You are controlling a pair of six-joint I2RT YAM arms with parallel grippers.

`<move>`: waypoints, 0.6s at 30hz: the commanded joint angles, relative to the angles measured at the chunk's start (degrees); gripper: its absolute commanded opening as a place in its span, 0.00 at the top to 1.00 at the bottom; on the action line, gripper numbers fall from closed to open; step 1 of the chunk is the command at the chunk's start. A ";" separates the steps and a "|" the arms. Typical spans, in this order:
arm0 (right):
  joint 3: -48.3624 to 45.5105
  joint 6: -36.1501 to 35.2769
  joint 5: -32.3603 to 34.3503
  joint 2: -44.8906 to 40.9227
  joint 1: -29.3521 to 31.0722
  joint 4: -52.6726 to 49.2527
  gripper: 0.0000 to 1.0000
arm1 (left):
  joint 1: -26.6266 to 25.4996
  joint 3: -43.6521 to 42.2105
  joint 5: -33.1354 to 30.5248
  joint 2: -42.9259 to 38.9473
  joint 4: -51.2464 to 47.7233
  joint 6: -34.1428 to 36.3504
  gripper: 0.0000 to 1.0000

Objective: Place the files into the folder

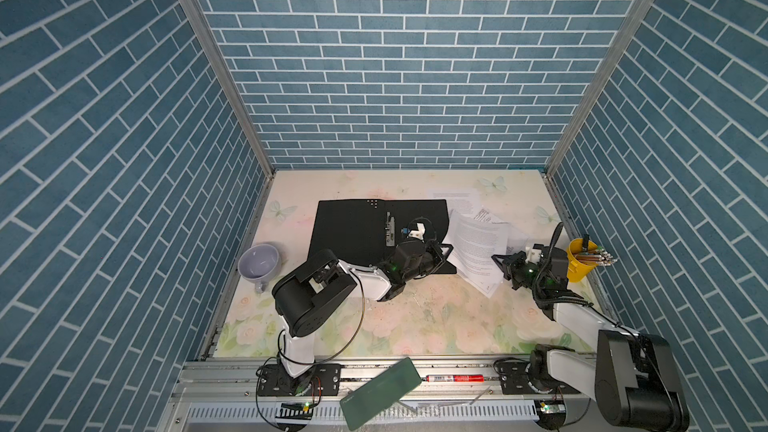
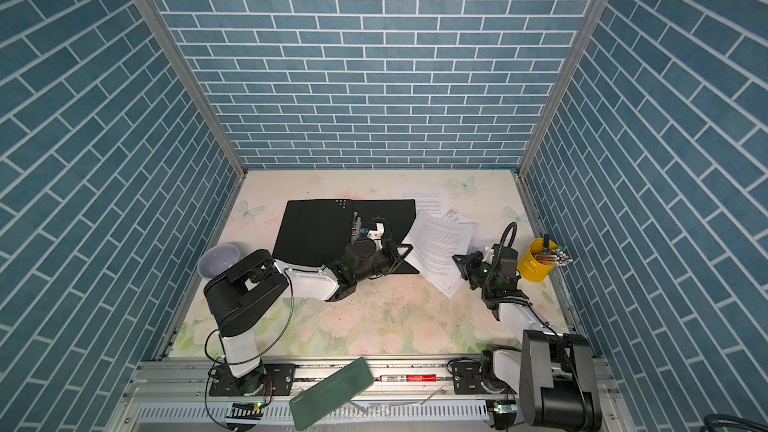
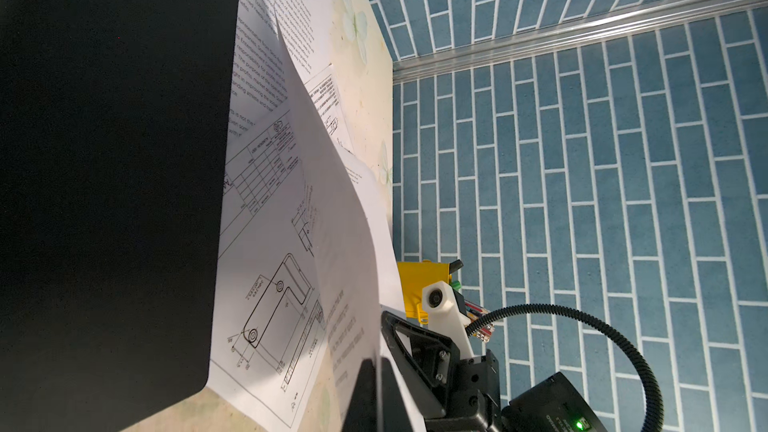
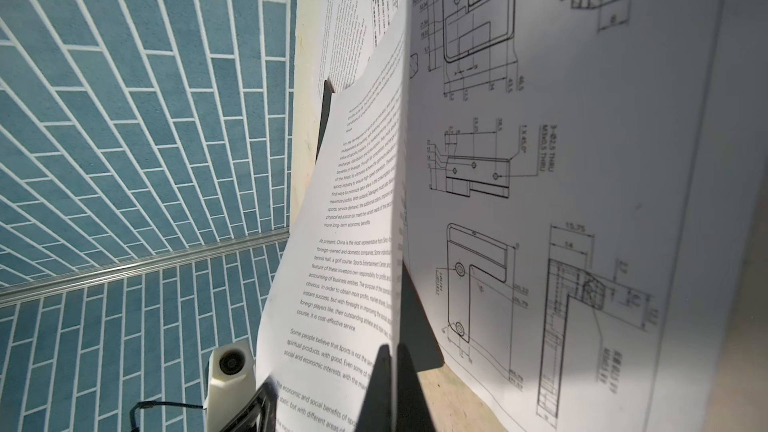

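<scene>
The folder [image 1: 353, 226] lies open at the back left of the table, black inside up, its metal clip [image 1: 389, 228] on the spine. Of the files, a text sheet [image 1: 478, 243] is lifted and bowed right of the folder. My left gripper [image 1: 449, 252] [image 3: 377, 392] is shut on its edge nearest the folder. My right gripper [image 1: 498, 261] [image 4: 392, 388] is shut on the opposite edge. Under it the drawing sheet [image 4: 540, 160] lies flat on the table. Another text sheet [image 1: 453, 197] lies further back, partly covered.
A grey mug [image 1: 258, 261] stands left of the folder. A yellow cup of pens [image 1: 582, 261] stands close to the right arm by the right wall. On the front rail lie a dark green slab [image 1: 380, 392] and a red marker [image 1: 455, 378].
</scene>
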 commanded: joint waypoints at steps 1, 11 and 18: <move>4.17 -2.99 -0.61 -1.06 -0.28 -2.59 1.00 | 0.03 -0.80 -0.33 -2.20 -2.19 0.99 0.85; 14.61 -10.65 0.05 -1.22 -0.17 -15.51 1.00 | 1.78 0.52 -0.12 -10.88 -25.23 10.69 0.20; 27.81 -13.71 -1.07 3.69 2.12 -20.03 1.00 | 3.58 2.91 -2.42 -16.44 -40.95 19.38 0.00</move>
